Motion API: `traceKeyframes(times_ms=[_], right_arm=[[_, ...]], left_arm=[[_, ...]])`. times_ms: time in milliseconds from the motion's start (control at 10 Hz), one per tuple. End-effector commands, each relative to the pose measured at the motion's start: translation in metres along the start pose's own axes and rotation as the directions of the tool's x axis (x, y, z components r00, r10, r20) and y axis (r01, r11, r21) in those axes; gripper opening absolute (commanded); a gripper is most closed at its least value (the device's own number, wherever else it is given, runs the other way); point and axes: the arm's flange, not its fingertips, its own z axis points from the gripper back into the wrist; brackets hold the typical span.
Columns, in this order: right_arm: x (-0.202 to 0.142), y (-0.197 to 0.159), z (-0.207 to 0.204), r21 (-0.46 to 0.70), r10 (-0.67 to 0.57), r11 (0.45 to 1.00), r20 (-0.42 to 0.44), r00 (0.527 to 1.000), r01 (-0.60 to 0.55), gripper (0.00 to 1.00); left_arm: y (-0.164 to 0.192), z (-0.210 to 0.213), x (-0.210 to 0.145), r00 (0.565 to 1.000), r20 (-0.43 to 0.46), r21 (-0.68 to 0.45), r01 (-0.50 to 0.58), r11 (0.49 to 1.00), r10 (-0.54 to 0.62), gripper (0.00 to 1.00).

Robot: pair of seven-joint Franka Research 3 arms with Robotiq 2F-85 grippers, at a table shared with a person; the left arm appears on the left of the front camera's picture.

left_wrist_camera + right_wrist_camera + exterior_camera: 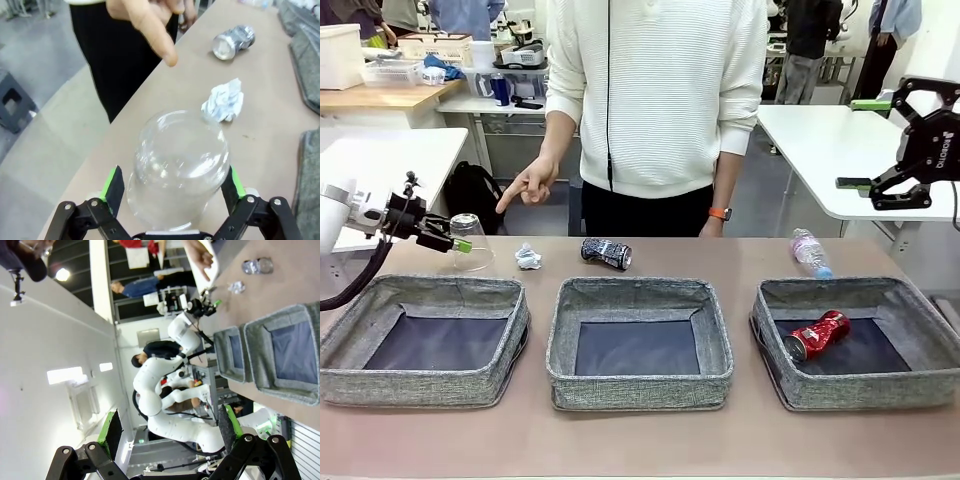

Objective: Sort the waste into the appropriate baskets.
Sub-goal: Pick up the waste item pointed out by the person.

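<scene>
- looking down the left wrist cam: left gripper (173, 176) has its jaws wide, one green pad on each side of the clear plastic cup (177, 160); can't tell if the pads touch it
- front cam: same cup (470, 245) stands on the brown table (640, 440) behind the far left bin, looks mouth-down, left gripper (458, 243) low at its side
- white crumpled paper wad (527, 257) lies just right of the cup; on the wrist cam the wad (223, 100) is just past the cup, apart from it
- crushed black-and-white can (607, 252) lies on its side behind the middle bin, near the wad
- person's hand (527, 185) hangs over that far edge w/ index finger pointing down, above the cup and wad area
- clear bottle with blue cap and pink label (810, 252) lies flat behind the right bin
- three shallow grey woven-fabric bins w/ dark bottoms in a row at the near side: left bin (425, 290), middle bin (638, 290), right bin (840, 288)
- crushed red can (817, 335) lies inside the right bin
- right gripper (865, 143) is up high at the right, jaws spread wide, nothing btw the fingers; same on its wrist cam (170, 426)
</scene>
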Motion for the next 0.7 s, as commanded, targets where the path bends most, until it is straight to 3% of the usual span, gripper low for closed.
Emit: traceKeyframes(times_ms=[0, 600], right_arm=[[0.000, 0.004, -0.003, 0.020, -0.019, 1.000, 0.010, 1.000, 0.019, 1.00], [0.000, 0.004, -0.003, 0.020, -0.019, 1.000, 0.010, 1.000, 0.019, 1.00]], left_arm=[[-0.004, -0.013, 0.001, 0.995, 0.104, -0.026, 0.002, 1.000, 0.000, 1.00], [-0.011, -0.027, -0.007, 0.986, 0.168, -0.053, -0.011, 0.999, 0.020, 1.00]])
